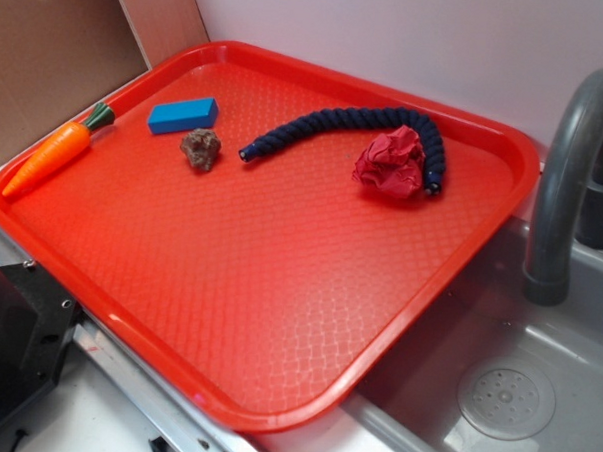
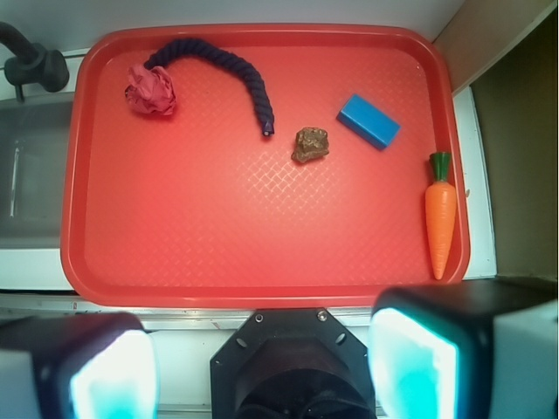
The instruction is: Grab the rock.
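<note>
Our gripper (image 2: 262,367) hangs wide open and empty, high above the tray (image 1: 274,405). The rock (image 1: 201,149) sits between the blue block (image 1: 182,115) and rope (image 1: 336,127); we risk snagging either 1.

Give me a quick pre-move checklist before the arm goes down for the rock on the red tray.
1. Rock in view, lying free on the tray: ok.
2. Gripper open, fingers spread wide: ok.
3. Gripper holds nothing: ok.
4. Gap to the blue block and the rope end: both lie apart from the rock, but close; ok, go carefully.
5. Gripper lined up over the rock: not ok, it sits back at the tray's near edge.
6. Red paper ball and carrot out of the way: ok.
</note>
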### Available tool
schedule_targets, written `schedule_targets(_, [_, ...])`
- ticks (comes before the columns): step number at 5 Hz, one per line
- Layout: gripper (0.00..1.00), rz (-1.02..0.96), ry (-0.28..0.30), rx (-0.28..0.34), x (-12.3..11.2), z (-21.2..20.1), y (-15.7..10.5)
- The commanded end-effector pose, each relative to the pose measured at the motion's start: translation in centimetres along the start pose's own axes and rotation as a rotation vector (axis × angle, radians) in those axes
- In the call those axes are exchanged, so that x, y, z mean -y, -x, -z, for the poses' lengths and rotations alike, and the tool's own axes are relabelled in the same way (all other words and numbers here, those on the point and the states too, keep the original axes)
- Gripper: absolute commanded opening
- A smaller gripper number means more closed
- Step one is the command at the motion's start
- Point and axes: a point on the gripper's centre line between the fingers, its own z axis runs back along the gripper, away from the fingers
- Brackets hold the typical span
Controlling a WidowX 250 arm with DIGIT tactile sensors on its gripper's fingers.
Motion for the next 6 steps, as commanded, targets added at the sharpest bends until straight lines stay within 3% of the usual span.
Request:
schedule_targets(1, [1.00, 0.000, 0.000, 0.000, 0.0, 0.0, 0.0])
schedule_targets(3, [1.00, 0.213, -0.072, 0.024, -3.1, 1.2, -2.6])
schedule_targets(4, [1.00, 0.444, -0.116, 0.023, -5.1, 2.8, -5.4])
schedule_targets(5, [1.00, 0.696, -0.092, -0.014, -6.2, 5.5, -9.1])
schedule_targets(6, [1.00, 0.957, -0.147, -0.056, -5.0, 7.8, -11.3])
